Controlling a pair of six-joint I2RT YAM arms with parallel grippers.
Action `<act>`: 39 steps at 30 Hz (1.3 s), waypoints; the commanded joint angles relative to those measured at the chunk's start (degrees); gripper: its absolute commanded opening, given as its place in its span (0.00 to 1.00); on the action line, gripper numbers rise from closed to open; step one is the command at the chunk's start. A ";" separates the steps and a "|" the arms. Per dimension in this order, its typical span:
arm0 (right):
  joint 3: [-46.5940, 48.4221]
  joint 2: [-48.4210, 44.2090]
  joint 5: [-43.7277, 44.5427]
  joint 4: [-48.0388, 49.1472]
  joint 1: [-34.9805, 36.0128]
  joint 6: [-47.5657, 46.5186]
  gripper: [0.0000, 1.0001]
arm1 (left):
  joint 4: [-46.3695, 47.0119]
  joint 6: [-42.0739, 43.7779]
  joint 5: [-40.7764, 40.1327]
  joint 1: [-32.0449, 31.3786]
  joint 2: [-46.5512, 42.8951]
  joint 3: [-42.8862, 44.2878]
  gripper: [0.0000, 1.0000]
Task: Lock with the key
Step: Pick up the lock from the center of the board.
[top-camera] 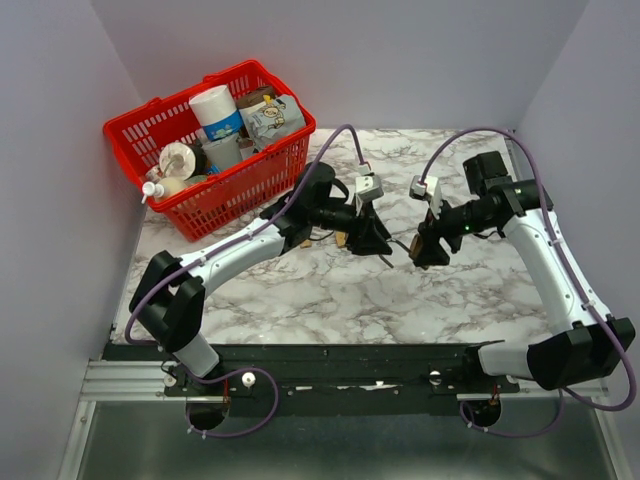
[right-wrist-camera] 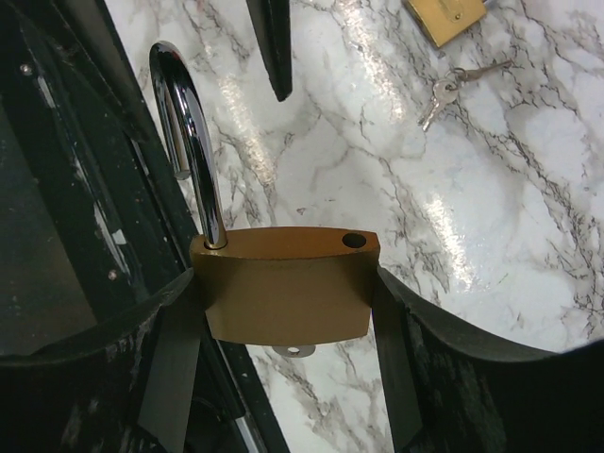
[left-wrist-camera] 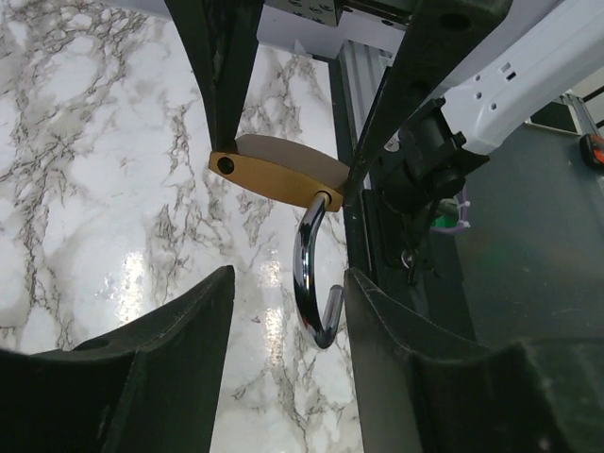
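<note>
**Top external.** Both arms reach in over the marble table (top-camera: pixel 330 300). The left gripper (top-camera: pixel 380 248) and right gripper (top-camera: pixel 422 248) meet tip to tip near the middle, off the surface. What sits between them is too small to make out here. A red basket (top-camera: pixel 225 200) of household items stands far left, well apart.

**Left wrist.** A brass padlock (left-wrist-camera: pixel 274 172) is pinched across its body by the other arm's two fingers. Its chrome shackle (left-wrist-camera: pixel 304 264) is sprung open and pointing toward this camera. The left fingers (left-wrist-camera: pixel 160 377) stand apart on either side of the shackle. There is a clear gap on one side, and I cannot tell whether the other side touches. No pinch yet.

**Right wrist.** The right fingers (right-wrist-camera: pixel 175 368) are clamped on the padlock's narrow sides. The shackle's long leg is seated, its free end is out, and the empty socket faces up. A small silver tab (right-wrist-camera: pixel 294 351) shows under the body, possibly a key head, but I cannot confirm it. A second brass lock (right-wrist-camera: pixel 451 17) and loose keys (right-wrist-camera: pixel 444 87) lie on the table beyond.

**Handling, my judgement.**
- The body is rigid, dense for its size and smooth-faced, so the side grip suits it.
- The shackle is hard, round and slick, and it likely swivels on its long leg.
- Take the shackle at the bend, squarely, or it will roll out of the pads.
- The keys are thin and light and lie flat, so they will be awkward to pick up.
</note>
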 commanded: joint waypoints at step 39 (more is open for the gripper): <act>8.07 -3.74 -8.22 9.97 3.06 8.55 0.98 | 15.07 -12.40 9.10 6.36 -10.49 1.81 0.00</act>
